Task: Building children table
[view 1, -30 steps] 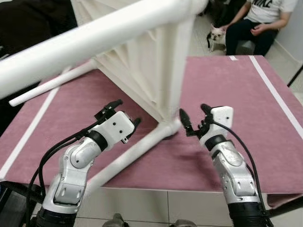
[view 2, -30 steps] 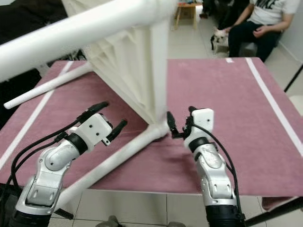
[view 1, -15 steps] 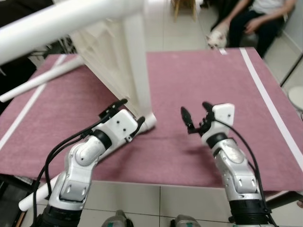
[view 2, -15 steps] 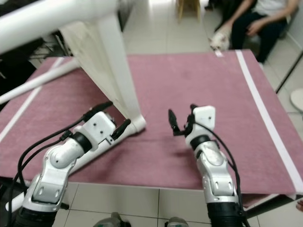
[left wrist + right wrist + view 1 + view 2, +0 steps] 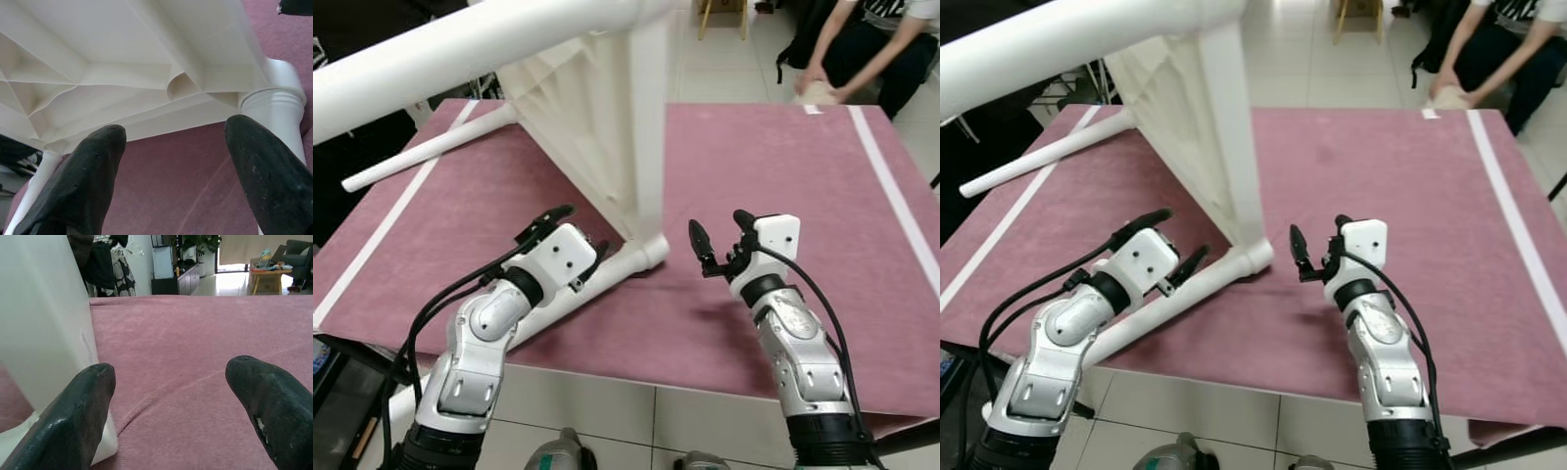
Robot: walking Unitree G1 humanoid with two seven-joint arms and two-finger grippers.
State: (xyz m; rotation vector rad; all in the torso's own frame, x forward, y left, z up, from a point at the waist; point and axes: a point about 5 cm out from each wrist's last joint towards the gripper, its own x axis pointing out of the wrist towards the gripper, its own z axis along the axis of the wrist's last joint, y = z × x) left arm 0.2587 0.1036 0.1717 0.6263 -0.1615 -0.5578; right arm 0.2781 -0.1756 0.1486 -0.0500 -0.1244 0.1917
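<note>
A white plastic children's table (image 5: 597, 108) lies tipped on its side on a dark pink cloth mat (image 5: 773, 157) that has a white stripe (image 5: 893, 191) near each side edge. The ribbed underside of the table top faces the robot. One white round leg (image 5: 607, 277) lies flat on the mat and runs toward the robot, past the mat's near edge. Another white leg (image 5: 421, 157) lies on the mat on the robot's left and points away to that side. A third leg (image 5: 460, 49) sticks out high up, close to the camera (it looks very big and blurry there).

The left gripper (image 5: 576, 235) hangs just over the flat leg, close to the corner where that leg joins the table top. Its two black fingers (image 5: 78, 181) are spread apart with nothing between them. The left wrist view looks up at the ribs under the table top.

The right gripper (image 5: 722, 240) is over the mat, just to the right of that same corner, and it is not touching the table. Its fingers (image 5: 269, 406) are spread wide too, with nothing held.

At the far end of the mat, a person in dark trousers (image 5: 871, 54) sits leaning forward with both hands on a small pale dog.
</note>
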